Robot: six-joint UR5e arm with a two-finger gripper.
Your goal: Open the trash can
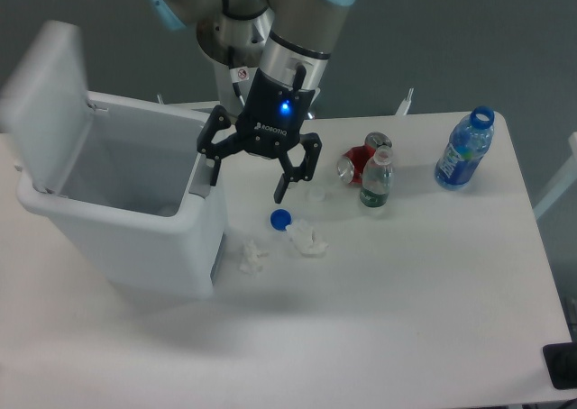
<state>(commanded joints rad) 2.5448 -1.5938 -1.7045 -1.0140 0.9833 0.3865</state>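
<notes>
The trash can is a large white plastic bin on the left of the table. Its lid stands swung up at the back left, so the inside shows and looks bare. My gripper hangs just right of the bin's right rim, above the table. Its two black fingers are spread apart and hold nothing. The left finger is close to the rim; I cannot tell whether it touches.
A blue bottle cap and crumpled white paper lie right of the bin, with another scrap near its corner. A red can, a small green-label bottle and a blue bottle are further right.
</notes>
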